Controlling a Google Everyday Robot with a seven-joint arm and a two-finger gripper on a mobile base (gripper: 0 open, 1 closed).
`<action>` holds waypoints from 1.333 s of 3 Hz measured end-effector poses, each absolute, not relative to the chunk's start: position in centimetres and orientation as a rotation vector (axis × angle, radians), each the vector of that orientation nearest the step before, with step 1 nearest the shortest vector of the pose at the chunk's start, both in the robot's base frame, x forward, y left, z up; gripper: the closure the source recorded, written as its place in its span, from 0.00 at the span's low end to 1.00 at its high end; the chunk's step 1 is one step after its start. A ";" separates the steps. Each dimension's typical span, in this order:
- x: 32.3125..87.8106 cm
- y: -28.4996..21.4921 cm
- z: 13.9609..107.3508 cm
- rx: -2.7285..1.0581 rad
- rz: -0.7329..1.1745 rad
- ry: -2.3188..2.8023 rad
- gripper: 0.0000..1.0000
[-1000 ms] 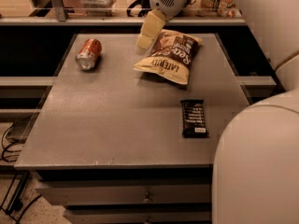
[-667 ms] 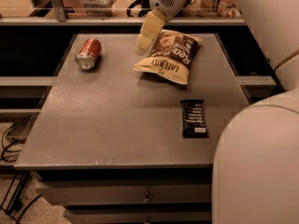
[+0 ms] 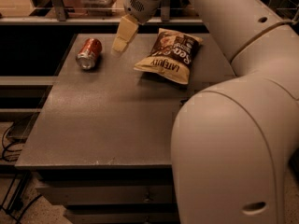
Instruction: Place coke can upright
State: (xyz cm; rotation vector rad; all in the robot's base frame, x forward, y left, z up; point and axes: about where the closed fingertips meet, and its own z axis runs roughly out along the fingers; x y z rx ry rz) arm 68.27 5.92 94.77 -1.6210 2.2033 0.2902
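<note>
The coke can (image 3: 89, 53) is orange-red with a silver end and lies on its side at the far left of the grey table (image 3: 107, 120). My gripper (image 3: 122, 37) hangs above the table's far edge, just right of the can and left of the chip bag. It is apart from the can, and nothing shows in it.
A brown chip bag (image 3: 169, 55) lies at the far middle-right of the table. My large white arm (image 3: 233, 139) fills the right side and hides the table's right part. A shelf with a railing (image 3: 60, 3) runs behind the table. Cables (image 3: 9, 143) lie on the floor at left.
The gripper has moved left, from beside the chip bag toward the can. The arm now covers more of the right side, hiding the dark flat packet seen earlier. The can has not moved.
</note>
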 end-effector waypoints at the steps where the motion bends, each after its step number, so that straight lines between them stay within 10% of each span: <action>1: 69.7 8.4 93.5 -1.498 0.348 2.274 0.00; 4: 71.3 10.3 92.6 -1.192 0.413 2.410 0.00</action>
